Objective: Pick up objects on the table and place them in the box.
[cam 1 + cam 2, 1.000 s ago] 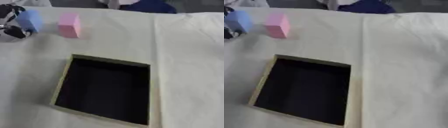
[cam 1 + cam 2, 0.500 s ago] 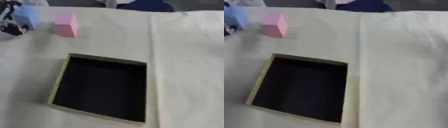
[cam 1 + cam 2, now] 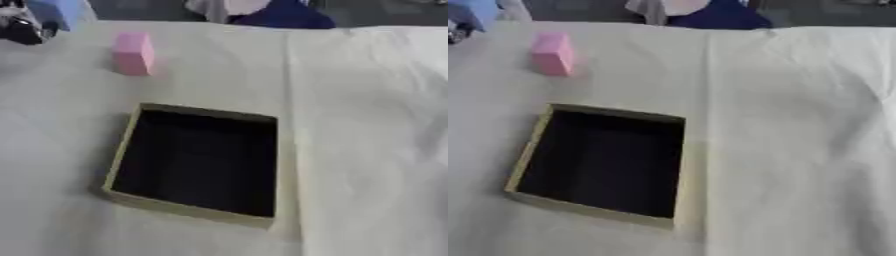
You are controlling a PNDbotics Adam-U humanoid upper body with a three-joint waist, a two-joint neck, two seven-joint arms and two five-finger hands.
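The left robot hand grips a blue block (top-left corner), beyond the pink block and box.

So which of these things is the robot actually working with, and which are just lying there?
Part of the job:
- blue block, held by the left hand at the top left corner
- pink block, standing on the table
- box, open, nothing visible inside

Just there:
- white cloth covering the table

The right hand is not in view.
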